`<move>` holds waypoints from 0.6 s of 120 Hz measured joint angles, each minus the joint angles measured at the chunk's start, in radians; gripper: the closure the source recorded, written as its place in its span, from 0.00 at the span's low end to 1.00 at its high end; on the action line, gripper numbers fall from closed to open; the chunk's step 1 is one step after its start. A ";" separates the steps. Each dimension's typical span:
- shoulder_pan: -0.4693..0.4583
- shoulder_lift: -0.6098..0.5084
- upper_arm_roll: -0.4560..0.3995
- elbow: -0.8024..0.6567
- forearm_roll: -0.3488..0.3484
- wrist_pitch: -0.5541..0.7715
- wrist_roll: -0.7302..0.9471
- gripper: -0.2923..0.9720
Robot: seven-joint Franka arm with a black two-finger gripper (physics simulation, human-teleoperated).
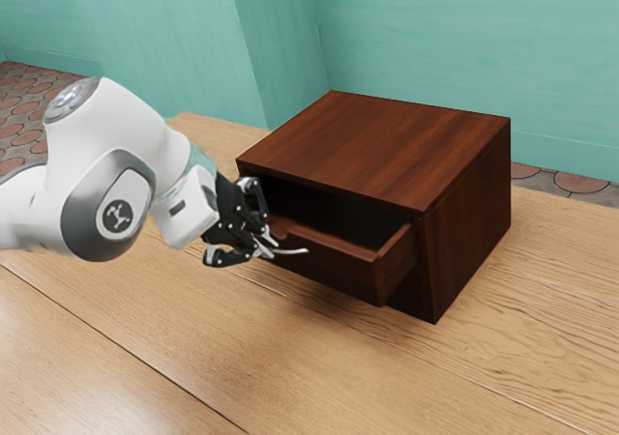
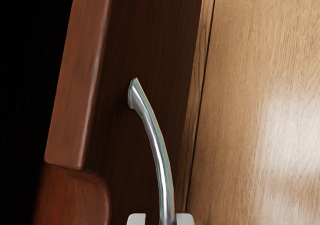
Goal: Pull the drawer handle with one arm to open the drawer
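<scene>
A dark wooden cabinet [image 1: 387,150] stands on the table, and its single drawer [image 1: 334,261] is pulled partway out toward the exterior view's left. A curved silver handle [image 1: 290,252] sticks out from the drawer front. My black gripper [image 1: 253,245] is at that handle, with its fingers closed on it from two sides. In the wrist view the handle [image 2: 155,145] arcs down the drawer front [image 2: 145,40] and ends between my two pale finger pads [image 2: 136,218]. Beside the drawer's top edge [image 2: 80,75] lies the dark interior.
The light wooden table [image 1: 290,377] spreads out in front of and around the cabinet. Teal walls close the room behind it, and a brick-patterned floor [image 1: 19,87] shows at the far left. My white arm [image 1: 106,184] enters from the exterior view's left.
</scene>
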State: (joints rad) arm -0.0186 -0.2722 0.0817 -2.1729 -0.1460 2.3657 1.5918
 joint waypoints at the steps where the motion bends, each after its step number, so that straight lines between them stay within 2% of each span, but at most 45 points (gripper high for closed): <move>1: -0.001 -0.001 0.000 -0.001 0.000 0.000 0.000 0.81; 72: -0.013 -0.108 -0.002 -0.091 -0.001 -0.017 -0.001 0.81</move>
State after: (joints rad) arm -0.0318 -0.3798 0.0797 -2.2641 -0.1474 2.3489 1.5903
